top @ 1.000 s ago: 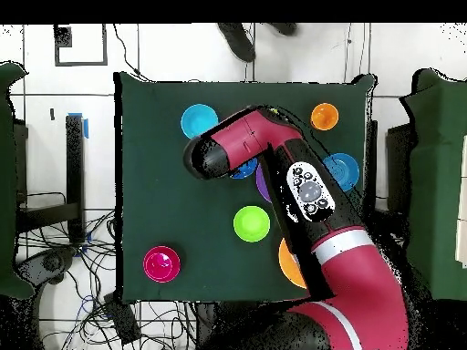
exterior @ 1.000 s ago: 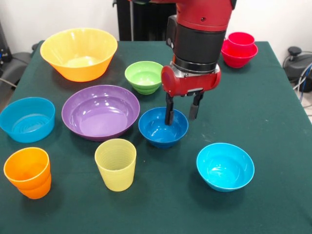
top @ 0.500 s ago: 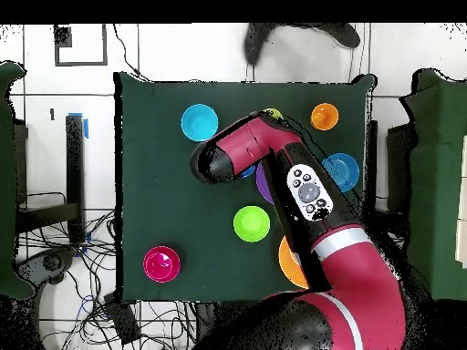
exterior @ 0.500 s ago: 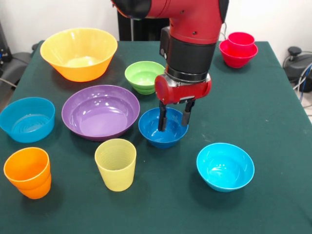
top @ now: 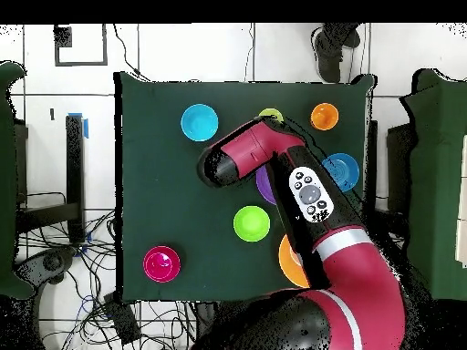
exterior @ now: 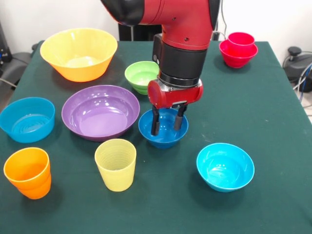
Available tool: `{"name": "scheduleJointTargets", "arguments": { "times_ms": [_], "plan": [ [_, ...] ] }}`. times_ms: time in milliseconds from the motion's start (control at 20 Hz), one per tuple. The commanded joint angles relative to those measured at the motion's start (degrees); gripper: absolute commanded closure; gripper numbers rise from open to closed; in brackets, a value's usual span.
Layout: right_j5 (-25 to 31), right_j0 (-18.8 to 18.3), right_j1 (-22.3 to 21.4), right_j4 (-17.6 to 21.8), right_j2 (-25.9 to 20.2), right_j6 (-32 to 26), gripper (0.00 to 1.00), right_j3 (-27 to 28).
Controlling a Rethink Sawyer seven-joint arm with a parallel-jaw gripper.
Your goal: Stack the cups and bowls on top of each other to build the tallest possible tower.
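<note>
A red and black robot arm reaches down over a dark green table (exterior: 273, 112). Its gripper (exterior: 165, 120) hangs with both black fingers spread apart and lowered inside the glossy dark blue bowl (exterior: 163, 132), holding nothing; whether the fingertips touch the bowl cannot be told.

The tower (exterior: 238, 48), a red tumbler nested upright in a small red bowl, stands near the table's far corner, well apart from the arm. A cyan bowl (exterior: 225, 166) sits near the front. A ribbed pale yellow cup (exterior: 116, 164) and an orange cup (exterior: 28, 172) stand upright along the front edge. Behind them lie a wide purple bowl (exterior: 100, 111), a light blue straight-sided bowl (exterior: 27, 119), a lime green bowl (exterior: 143, 76) and a large yellow-orange bowl (exterior: 79, 53).

From overhead, the table stands on a pale tiled floor (top: 155, 50) with tangled cables (top: 137, 314).
</note>
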State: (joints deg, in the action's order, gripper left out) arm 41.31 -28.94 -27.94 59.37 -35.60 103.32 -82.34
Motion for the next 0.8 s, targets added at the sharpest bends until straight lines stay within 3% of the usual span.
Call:
{"name": "scheduleJointTargets", "arguments": {
  "times_ms": [50, 800],
  "plan": [
    [-1.72, 1.57, 0.77, 3.84, 3.33, -7.70, 0.00, -0.29],
    [0.28, 2.96, -2.61, 1.29, 5.06, -5.06, 0.00, -4.90]
  ]
}}
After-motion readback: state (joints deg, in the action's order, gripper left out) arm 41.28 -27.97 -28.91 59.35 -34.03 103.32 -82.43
